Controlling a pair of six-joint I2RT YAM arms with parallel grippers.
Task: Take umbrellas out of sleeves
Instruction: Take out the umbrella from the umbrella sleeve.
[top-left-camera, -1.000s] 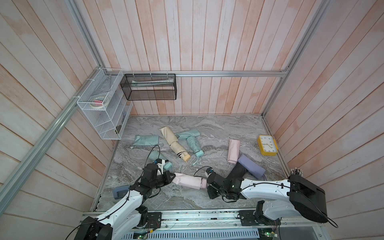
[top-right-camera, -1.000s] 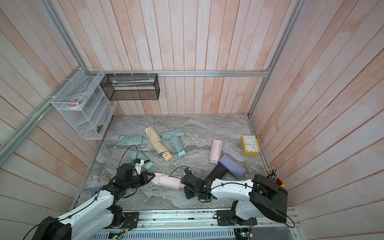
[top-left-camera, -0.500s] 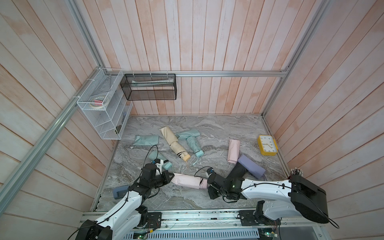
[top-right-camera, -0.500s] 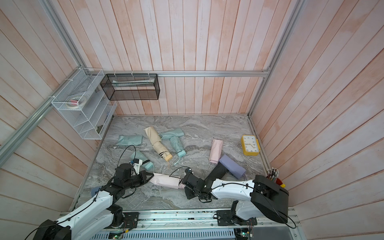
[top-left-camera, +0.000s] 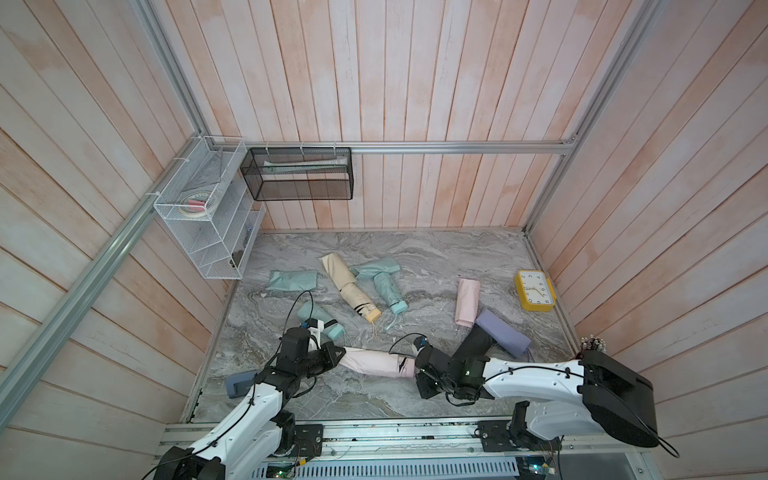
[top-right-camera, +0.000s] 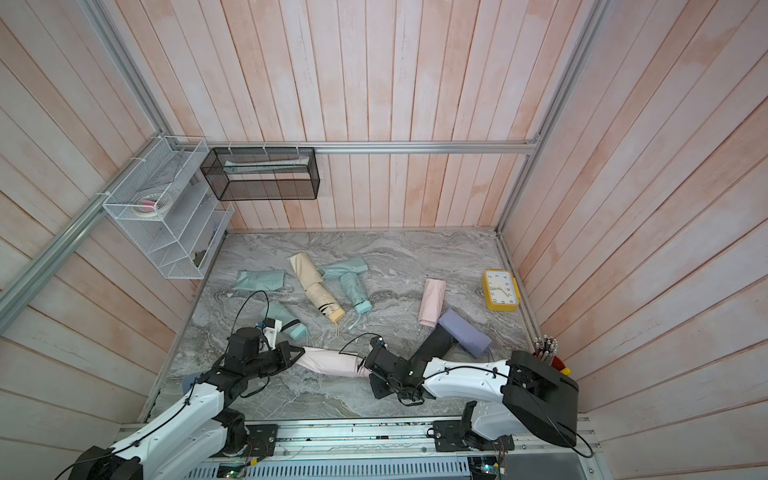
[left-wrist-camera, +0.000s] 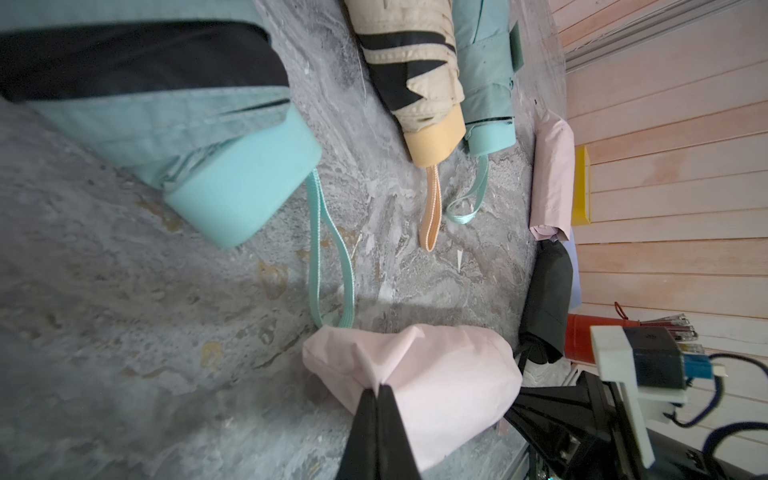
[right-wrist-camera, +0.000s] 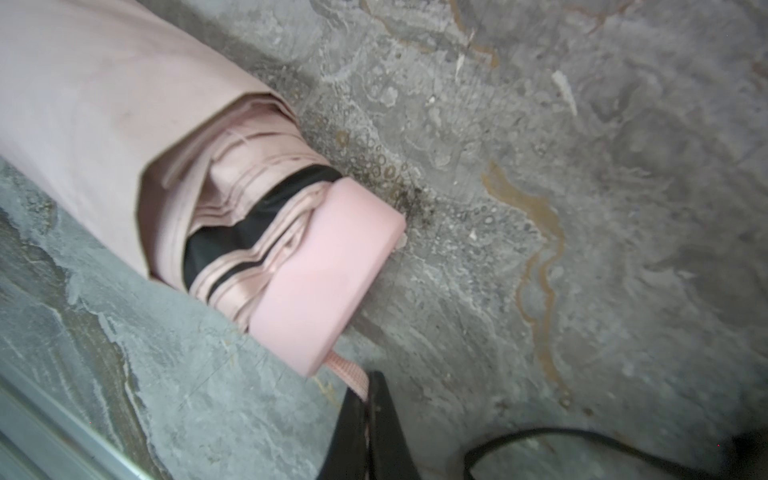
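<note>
Pink pleated folded umbrella (right-wrist-camera: 291, 249): near the front edge of the grey marbled tabletop (top-left-camera: 436, 257), handle poking from its smooth pink fabric sleeve (left-wrist-camera: 436, 374)
Right hand (right-wrist-camera: 368, 395): low, level, clamped on the pink woven wrist cord (right-wrist-camera: 353, 374), likely to pull
Left hand (left-wrist-camera: 377, 390): opposite, pinched shut on the sleeve's closed end as anchor
Farther back: mint pleated umbrella (top-left-camera: 322, 322), cream-yellow pleated umbrella (top-left-camera: 357, 297) beyond

Even, diffuse lighting; no glare, faint soft shadows.
Both top views are sharp, with wall planks (top-left-camera: 374, 83) bowed toward the edges. Both wrist views are softer: the mint umbrella (left-wrist-camera: 232, 183) and the pink umbrella (right-wrist-camera: 328, 274) blur near the lens.
</note>
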